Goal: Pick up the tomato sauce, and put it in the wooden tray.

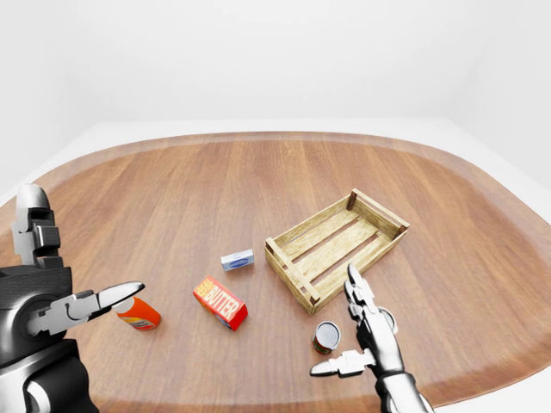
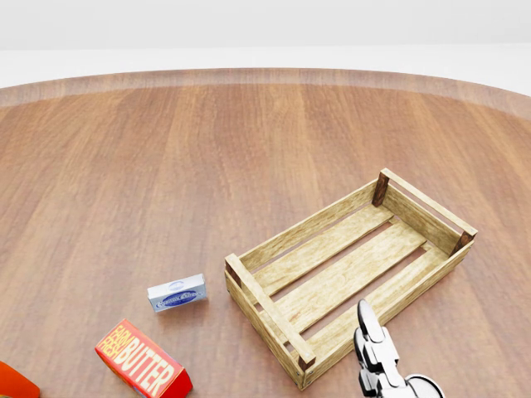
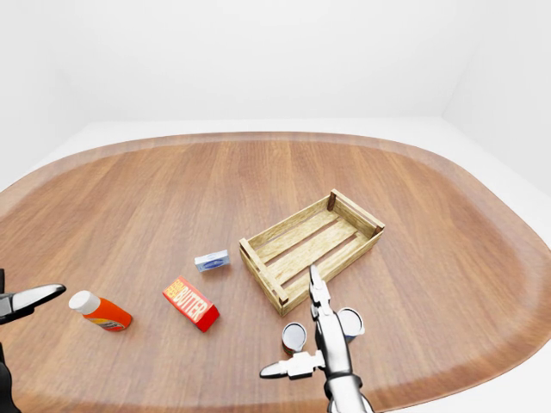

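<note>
My right hand point(image 3: 320, 340) was spread open, holding nothing, between two cans point(image 3: 294, 336) beside the wooden tray point(image 3: 312, 246).

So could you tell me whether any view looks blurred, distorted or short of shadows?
All three are sharp; the eye views bend the table edge into a wide curve, while the head view keeps the wooden tray nearly undistorted; lighting is flat, with only faint shadows.
</note>
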